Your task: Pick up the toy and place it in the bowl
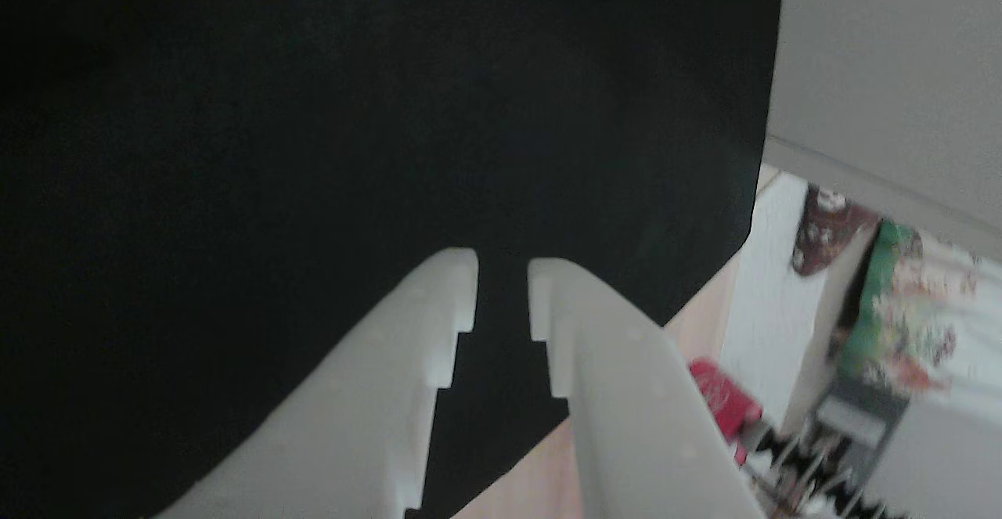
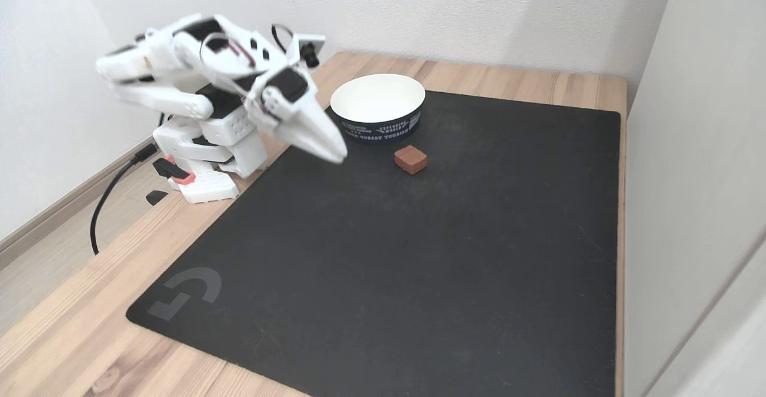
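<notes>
In the fixed view the toy (image 2: 410,159), a small dark red cube, lies on the black mat just in front of the bowl (image 2: 383,124). The bowl is white inside with a dark blue printed band outside, and nothing shows in it. My gripper (image 2: 336,152) hangs low over the mat's left part, a short way left of the toy and apart from it. In the other view its two white fingers (image 1: 438,323) point at bare mat. A narrow gap separates the tips of the gripper (image 1: 502,268), and nothing is between them.
The black mat (image 2: 419,253) covers most of a wooden table (image 2: 72,325). The arm's white base (image 2: 206,163) stands at the mat's left edge with a black cable running off the table. A pale wall or panel (image 2: 688,145) borders the table's right side.
</notes>
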You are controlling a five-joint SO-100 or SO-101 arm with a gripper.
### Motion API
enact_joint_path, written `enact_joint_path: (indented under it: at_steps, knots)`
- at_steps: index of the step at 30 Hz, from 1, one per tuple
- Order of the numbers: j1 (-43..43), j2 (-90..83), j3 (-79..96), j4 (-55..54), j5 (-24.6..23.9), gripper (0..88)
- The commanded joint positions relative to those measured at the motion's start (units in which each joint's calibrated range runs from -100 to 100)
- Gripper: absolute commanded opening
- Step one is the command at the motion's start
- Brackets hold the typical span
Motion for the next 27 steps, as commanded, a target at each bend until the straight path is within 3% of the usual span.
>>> enact_joint_path:
  at_steps: [1,14,27]
  knots:
    - [-3.3,11.8,-14.7,-0.4,-0.3,2.4]
    - [-7.5,42.2,-38.6,-0.4,0.1,2.4]
    - [-19.7,69.5,-56.3,-0.5,0.2,2.3]
